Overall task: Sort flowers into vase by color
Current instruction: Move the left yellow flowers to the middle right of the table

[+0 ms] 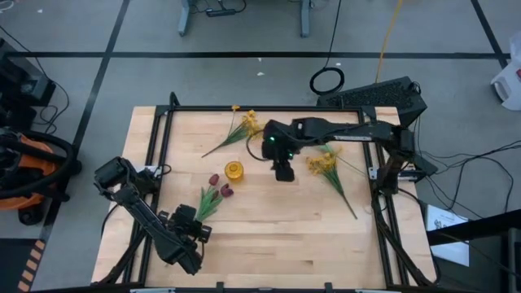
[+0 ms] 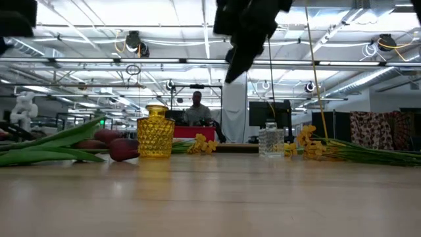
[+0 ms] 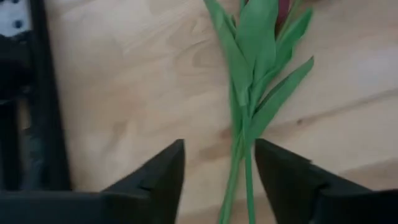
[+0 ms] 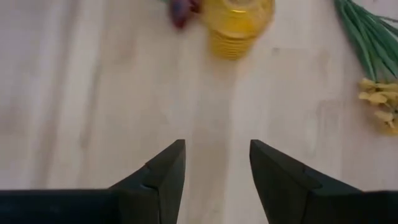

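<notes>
The wooden table [image 1: 277,236] carries everything, framed by a dark rail. The right arm reaches in over the table's middle; its right gripper [image 4: 214,171] hangs above bare wood with its fingers parted and nothing between them, aimed toward the yellow vase [image 4: 238,25]. The left arm lies along the near left edge, and the left gripper [image 3: 217,180] sits low over the stem ends of the red tulips [image 1: 213,195]. Its fingers stand apart, one on each side of the green stems [image 3: 239,186], and it is hard to tell whether they touch; the stems are not pinched.

The red tulips lie flat in a bunch, their long axis running from the left gripper diagonally toward the table's centre, dark heads just beside the yellow vase, stems pointing back to the near left corner.

A yellow blossom spray [image 1: 330,167] lies right of centre, blossoms near the right gripper and stems trailing toward the near right edge. A second yellow spray [image 1: 242,126] lies at the far side, blossoms toward the middle and its stem slanting down to the left.

The yellow vase stands upright near the table's centre; from above its mouth [image 1: 234,170] shows no flower in it. In the low view a small clear glass vase [image 2: 270,139] stands upright farther back, with no stems rising from it. Beyond the table a person [image 2: 197,108] sits in the room.
</notes>
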Controlling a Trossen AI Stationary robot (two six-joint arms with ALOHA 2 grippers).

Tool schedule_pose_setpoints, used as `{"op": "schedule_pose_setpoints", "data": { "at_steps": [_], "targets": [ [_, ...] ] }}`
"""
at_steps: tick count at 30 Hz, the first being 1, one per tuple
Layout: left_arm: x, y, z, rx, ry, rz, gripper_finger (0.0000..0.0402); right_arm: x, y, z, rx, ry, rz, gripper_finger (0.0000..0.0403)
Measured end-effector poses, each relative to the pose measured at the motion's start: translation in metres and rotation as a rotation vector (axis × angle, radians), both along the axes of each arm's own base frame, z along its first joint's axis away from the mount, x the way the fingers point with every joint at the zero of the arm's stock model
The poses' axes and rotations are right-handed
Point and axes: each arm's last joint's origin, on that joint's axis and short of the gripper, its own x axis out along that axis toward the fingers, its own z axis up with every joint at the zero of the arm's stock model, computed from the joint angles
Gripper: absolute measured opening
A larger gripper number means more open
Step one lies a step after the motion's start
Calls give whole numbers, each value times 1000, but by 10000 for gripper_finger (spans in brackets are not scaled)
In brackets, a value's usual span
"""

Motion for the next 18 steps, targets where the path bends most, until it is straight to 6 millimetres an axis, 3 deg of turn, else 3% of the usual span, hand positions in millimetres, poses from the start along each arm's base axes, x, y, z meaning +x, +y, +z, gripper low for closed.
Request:
{"op": "schedule_pose_setpoints", "data": {
  "at_steps": [4,7,11,18],
  "targets": [
    [0,2,33,27,-60,-25,246,-23,34,17,8,-63,14,171],
    [6,14,58,103,-158,-91,247,-47,60,14,61,-138,12,171],
    [19,59,82,203,-212,-155,228,-80,88,-10,162,-250,-11,171],
    [42,147,110,332,-31,-235,172,-120,122,-68,287,-352,-95,171]
  ]
}}
